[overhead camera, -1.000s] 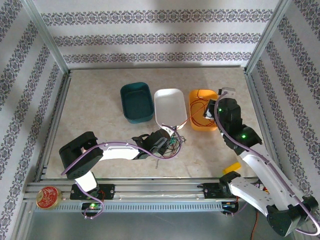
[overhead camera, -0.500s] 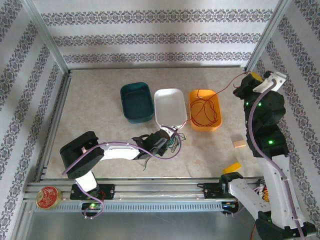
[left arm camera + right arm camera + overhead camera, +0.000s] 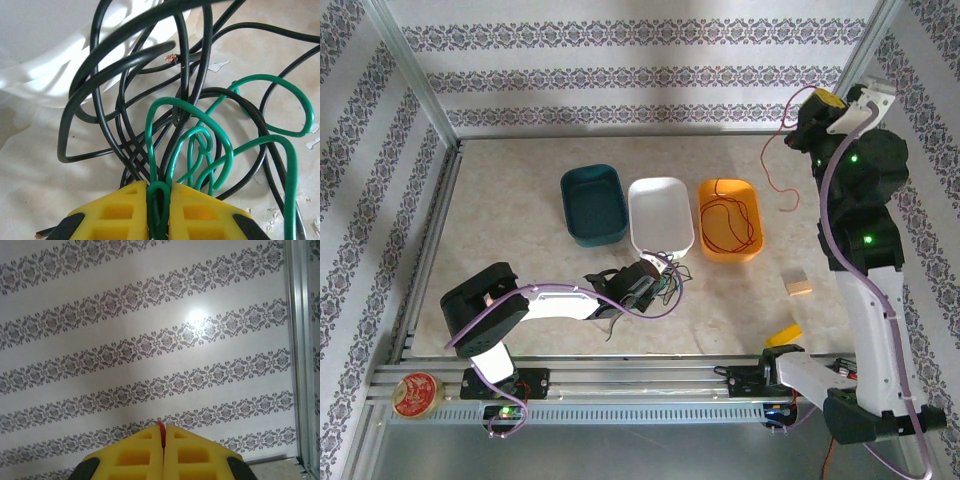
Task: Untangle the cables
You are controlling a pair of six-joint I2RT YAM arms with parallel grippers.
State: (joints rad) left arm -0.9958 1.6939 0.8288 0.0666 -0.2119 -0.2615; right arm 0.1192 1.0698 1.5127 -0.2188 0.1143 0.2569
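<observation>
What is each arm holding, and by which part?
Left fingers pinch a loop of the green cable; right fingers pinch the red cable, apparently near one end.

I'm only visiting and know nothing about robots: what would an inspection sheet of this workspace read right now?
Surface: marbled beige table, flat.
Job's things: black cables and green cable tangled by white tray; red coil in orange tray.
Clutter: wooden block, teal tray.
Grippers: left gripper shut on green cable; right gripper, high up, shut on dangling red cable.
Cables: lilac arm cables along both arms.
Surroundings: patterned wallpaper, metal frame.
</observation>
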